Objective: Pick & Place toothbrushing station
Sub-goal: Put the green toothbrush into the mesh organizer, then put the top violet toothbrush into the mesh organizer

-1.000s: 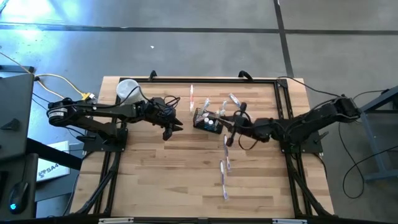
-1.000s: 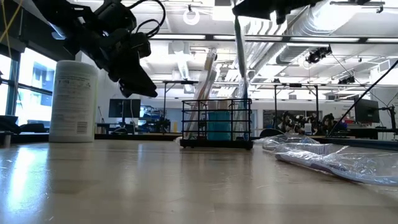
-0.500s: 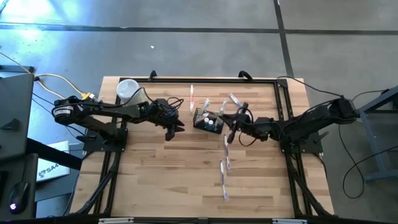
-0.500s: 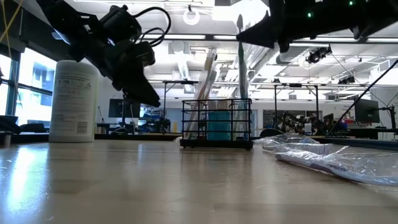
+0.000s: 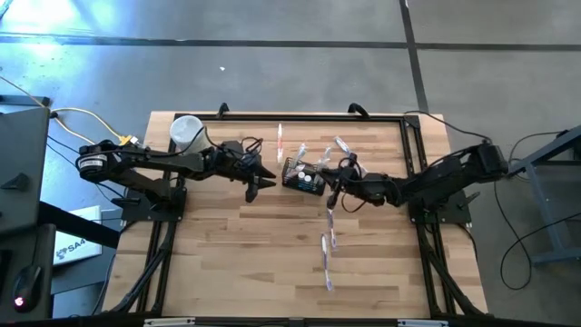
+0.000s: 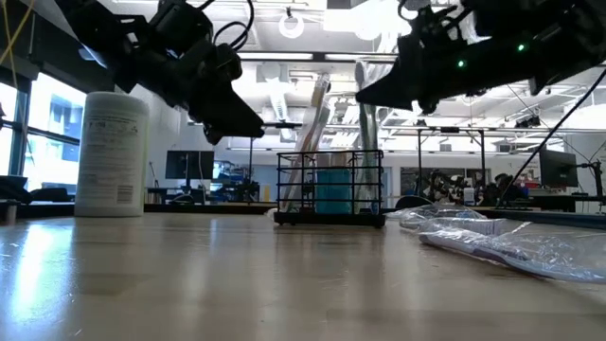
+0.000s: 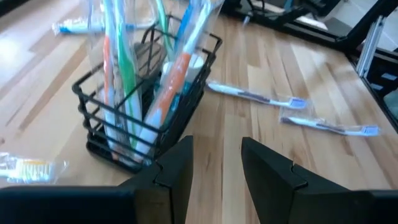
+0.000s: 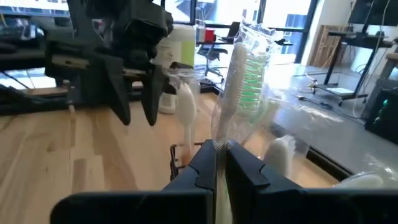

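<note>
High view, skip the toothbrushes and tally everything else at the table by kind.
Robot arms: 2
White container: 1
Wire caddy: 1
Total: 4

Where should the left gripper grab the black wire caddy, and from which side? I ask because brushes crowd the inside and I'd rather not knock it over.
Probably the wire caddy's near top rim, taken from the left gripper's side. That corner shows bare wire, while wrapped toothbrushes lean out over the far side, where the right gripper holds another wrapped brush. A high grip may tip it, so lift slowly.
</note>
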`<state>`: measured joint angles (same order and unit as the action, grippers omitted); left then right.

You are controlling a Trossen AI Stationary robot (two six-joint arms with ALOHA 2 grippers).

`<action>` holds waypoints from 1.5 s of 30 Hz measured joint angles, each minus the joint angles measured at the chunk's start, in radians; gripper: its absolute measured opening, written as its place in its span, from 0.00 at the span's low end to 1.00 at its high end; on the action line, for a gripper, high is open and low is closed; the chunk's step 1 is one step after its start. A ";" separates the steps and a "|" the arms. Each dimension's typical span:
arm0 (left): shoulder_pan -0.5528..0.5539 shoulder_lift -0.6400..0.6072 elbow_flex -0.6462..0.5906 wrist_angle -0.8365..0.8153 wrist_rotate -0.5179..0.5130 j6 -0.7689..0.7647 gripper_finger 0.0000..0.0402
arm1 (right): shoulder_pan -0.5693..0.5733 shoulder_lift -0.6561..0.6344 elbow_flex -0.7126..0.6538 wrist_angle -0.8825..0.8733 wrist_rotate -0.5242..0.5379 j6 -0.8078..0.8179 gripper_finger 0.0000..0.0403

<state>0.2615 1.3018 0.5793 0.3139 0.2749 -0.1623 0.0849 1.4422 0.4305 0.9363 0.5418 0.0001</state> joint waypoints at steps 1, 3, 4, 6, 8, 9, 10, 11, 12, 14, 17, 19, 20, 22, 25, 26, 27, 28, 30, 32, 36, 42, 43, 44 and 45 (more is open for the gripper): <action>0.000 0.000 0.000 0.007 0.000 0.000 0.34 | -0.006 0.016 0.000 0.016 -0.002 0.002 0.02; 0.000 0.000 0.000 0.017 0.000 0.000 0.34 | -0.015 0.047 0.000 0.045 -0.008 0.003 0.02; 0.000 0.000 0.000 0.019 0.000 0.000 0.34 | -0.018 0.061 0.000 0.060 -0.013 0.004 0.02; 0.000 0.000 0.000 0.019 0.000 0.000 0.34 | -0.026 0.083 0.000 0.081 -0.021 0.007 0.02; 0.000 0.000 0.000 0.020 0.001 0.000 0.34 | -0.034 0.097 0.000 0.090 -0.023 0.026 0.02; 0.000 0.000 0.000 0.018 0.001 0.000 0.34 | -0.039 0.102 0.000 0.091 -0.022 0.042 0.02; 0.000 0.000 0.000 0.016 0.001 0.000 0.34 | -0.044 0.107 0.000 0.089 -0.021 0.060 0.02; 0.000 0.000 0.000 0.016 0.001 0.000 0.34 | -0.048 0.115 0.000 0.087 -0.022 0.077 0.02; 0.000 0.000 0.000 0.016 0.002 0.000 0.34 | -0.050 0.121 0.000 0.087 -0.022 0.089 0.02; 0.000 0.000 0.000 0.013 0.002 0.000 0.34 | -0.049 0.128 0.000 0.086 -0.019 0.107 0.02; 0.000 0.000 0.000 0.008 0.001 0.000 0.34 | -0.048 0.128 0.000 0.085 -0.019 0.110 0.02; 0.000 0.000 0.000 0.005 0.001 0.000 0.34 | -0.045 0.128 0.000 0.063 -0.019 0.131 0.02; 0.000 0.000 0.000 0.006 0.001 0.000 0.34 | -0.046 0.128 0.000 0.052 -0.019 0.148 0.02; 0.000 0.000 0.000 0.006 0.001 0.000 0.34 | -0.049 0.128 0.001 0.033 -0.019 0.177 0.03; 0.000 0.000 0.000 0.006 0.001 0.000 0.34 | -0.049 0.127 0.002 0.016 -0.021 0.182 0.06; 0.000 0.000 0.000 0.006 0.001 0.000 0.34 | -0.049 0.127 0.003 0.012 -0.022 0.172 0.07; 0.000 0.000 0.000 0.006 0.001 0.000 0.34 | -0.048 0.127 0.002 0.004 -0.025 0.163 0.09; 0.000 0.000 0.000 0.006 0.001 0.000 0.34 | -0.048 0.127 0.002 0.000 -0.025 0.160 0.11; 0.000 0.000 0.000 0.006 0.001 0.000 0.34 | -0.047 0.128 0.002 -0.003 -0.027 0.159 0.14; 0.000 0.000 0.000 0.005 0.001 0.000 0.34 | -0.048 0.128 0.002 0.000 -0.027 0.155 0.17; 0.000 0.000 0.000 0.002 0.001 0.000 0.34 | -0.048 0.128 0.001 0.000 -0.039 0.132 0.25; 0.000 0.000 0.000 -0.003 0.001 0.000 0.34 | -0.047 0.123 0.000 0.002 -0.074 0.108 0.38; 0.000 0.000 0.000 -0.003 0.001 0.000 0.34 | -0.048 0.122 0.000 0.001 -0.074 0.108 0.40; 0.000 0.000 0.000 -0.003 0.001 0.000 0.34 | -0.048 0.115 0.000 -0.004 -0.074 0.108 0.43; 0.000 0.000 0.000 -0.003 0.001 0.000 0.34 | -0.048 0.109 0.000 -0.007 -0.074 0.108 0.45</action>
<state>0.2611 1.3014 0.5793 0.3109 0.2760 -0.1623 0.0372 1.5511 0.4309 0.9295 0.4680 0.1081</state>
